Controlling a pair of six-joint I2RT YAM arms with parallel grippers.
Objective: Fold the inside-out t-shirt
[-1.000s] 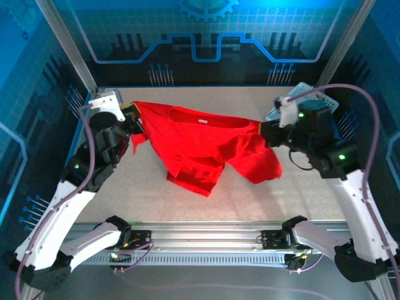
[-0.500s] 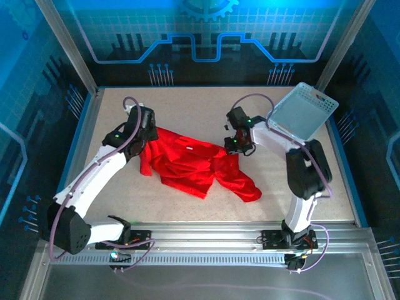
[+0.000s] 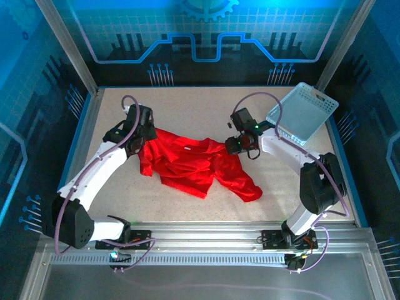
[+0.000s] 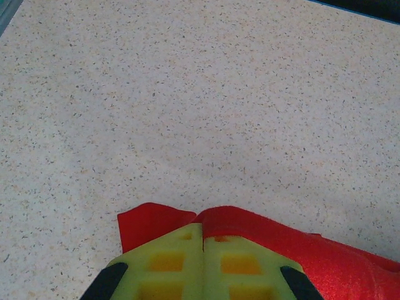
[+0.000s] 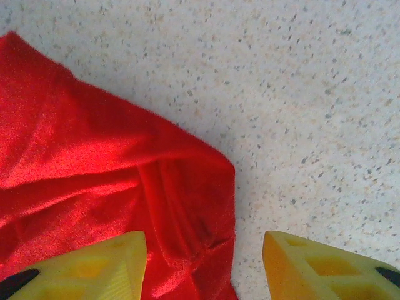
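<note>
Speckled beige bench (image 3: pixel 187 103) runs under both arms, with blue-lit panels walling it on three sides. From the wrist camera, the left claw (image 4: pixel 203 227) has its two yellow-green fingers pressed together. A folded edge of the inside-out t-shirt (image 3: pixel 194 165) comes out from beneath their tips, so it is clamped on the cloth. Ahead of that claw lies bare bench. The right claw (image 5: pixel 203 242) stands with its fingers apart. A rumpled red corner of the shirt sits between them and spreads off to one side, while bare bench lies ahead. From above, the shirt stretches between the two claws, crumpled and flat on the bench, and one loose part trails past the right claw toward the arm bases. A light blue basket (image 3: pixel 303 112) rests beyond the right claw, apart from the shirt.
</note>
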